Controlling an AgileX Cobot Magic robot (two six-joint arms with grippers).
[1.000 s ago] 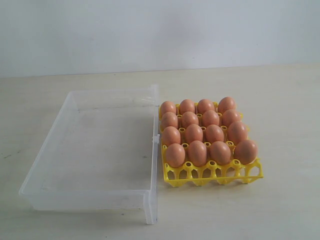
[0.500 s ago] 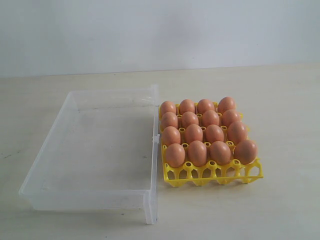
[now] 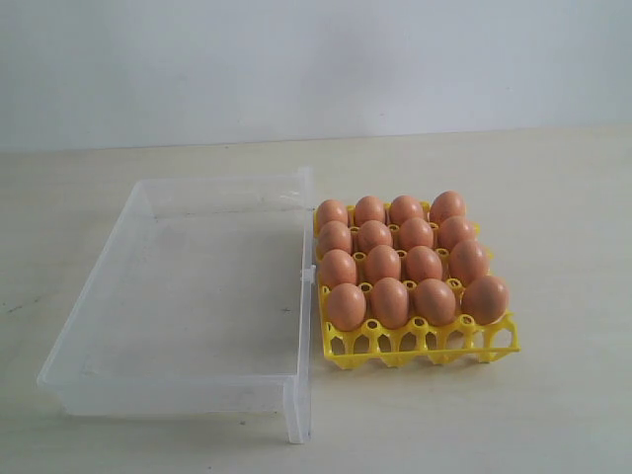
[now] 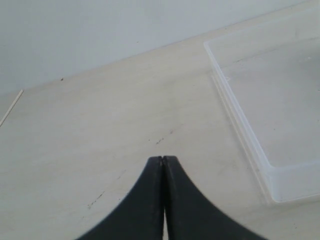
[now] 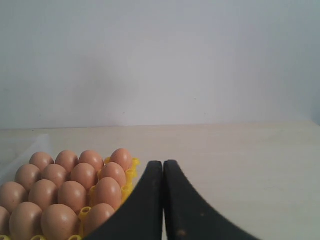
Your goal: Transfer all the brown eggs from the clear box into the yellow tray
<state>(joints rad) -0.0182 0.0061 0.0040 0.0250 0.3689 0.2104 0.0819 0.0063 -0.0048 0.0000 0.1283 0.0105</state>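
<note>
Several brown eggs (image 3: 390,301) fill the yellow tray (image 3: 425,345) in rows, right of the clear box (image 3: 94,286) in the exterior view. No egg lies inside the clear box. Neither arm shows in the exterior view. In the left wrist view my left gripper (image 4: 163,158) is shut with nothing in it, over bare table, and a corner of the clear box (image 4: 240,115) lies off to one side. In the right wrist view my right gripper (image 5: 163,163) is shut and empty, beside the brown eggs (image 5: 107,191) and the yellow tray (image 5: 130,174).
The pale wooden table (image 3: 553,197) runs back to a white wall (image 3: 316,59). The clear box's side clasp (image 3: 309,277) sits close against the yellow tray.
</note>
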